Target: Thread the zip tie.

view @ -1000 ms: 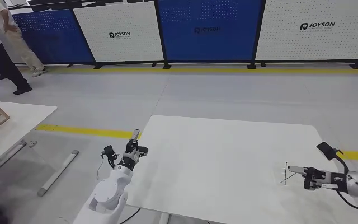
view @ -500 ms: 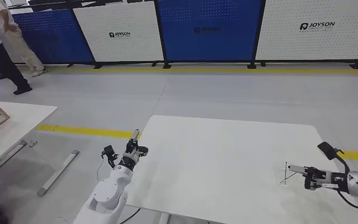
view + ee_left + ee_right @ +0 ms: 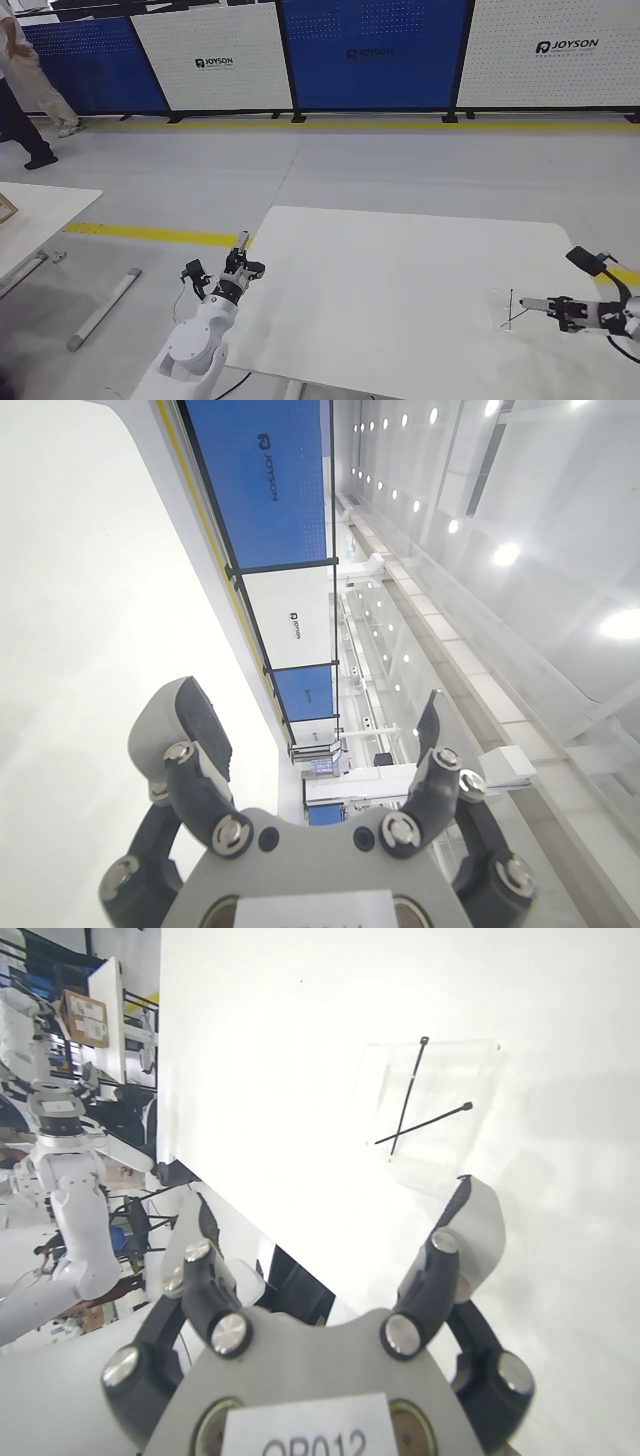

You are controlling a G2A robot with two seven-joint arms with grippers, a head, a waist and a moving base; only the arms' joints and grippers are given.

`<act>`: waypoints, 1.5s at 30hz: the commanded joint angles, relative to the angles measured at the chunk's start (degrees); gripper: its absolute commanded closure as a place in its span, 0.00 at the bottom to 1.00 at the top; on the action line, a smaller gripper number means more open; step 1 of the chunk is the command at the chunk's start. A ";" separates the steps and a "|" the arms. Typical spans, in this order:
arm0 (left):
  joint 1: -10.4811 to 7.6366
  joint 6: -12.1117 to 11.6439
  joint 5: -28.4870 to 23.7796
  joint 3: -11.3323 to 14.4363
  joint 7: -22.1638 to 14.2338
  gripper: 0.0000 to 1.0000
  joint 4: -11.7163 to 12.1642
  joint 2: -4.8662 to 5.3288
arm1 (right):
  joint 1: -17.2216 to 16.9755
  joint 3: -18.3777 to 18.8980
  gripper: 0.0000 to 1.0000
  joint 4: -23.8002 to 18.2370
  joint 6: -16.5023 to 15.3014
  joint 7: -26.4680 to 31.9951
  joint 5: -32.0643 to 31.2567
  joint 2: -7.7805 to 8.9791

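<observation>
Presently, your stock on the table reads as follows.

Item: first zip tie and second zip tie, both black, lying flat and crossed near their tail ends. They rest on a clear sheet in the near right part of the table.

Handling, as a judgement: light, thin and springy, likely to slide on the smooth sheet. A flat strap gives your pads little to pinch. The square head at each far end stands thicker and looks the safer hold. Since the straps overlap, lifting one may drag the other.

Item: right gripper, jaws spread wide, nothing between them, touching nothing that you can see. In the top view it sits just right of the sheet, pointing left toward the ties.

Item: left gripper, jaws likewise wide apart and empty. It stands at the table's left edge, well apart from the ties, pointing toward the far side of the room.
</observation>
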 commanded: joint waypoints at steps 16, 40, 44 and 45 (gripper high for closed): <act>0.00 0.00 0.00 0.00 0.00 0.00 0.00 0.00 | 7.69 -9.56 0.00 7.61 -4.97 0.00 -1.35 2.97; 0.00 0.00 0.00 0.00 0.00 0.00 0.00 0.00 | 27.26 -30.34 0.00 28.66 -0.40 0.00 -3.21 -4.57; 0.00 0.00 0.00 0.00 0.00 0.00 0.00 0.00 | 27.78 -31.16 0.00 29.68 0.02 0.00 -3.61 -4.96; 0.00 0.00 0.00 0.00 0.00 0.00 0.00 0.00 | 27.78 -31.16 0.00 29.68 0.02 0.00 -3.61 -4.96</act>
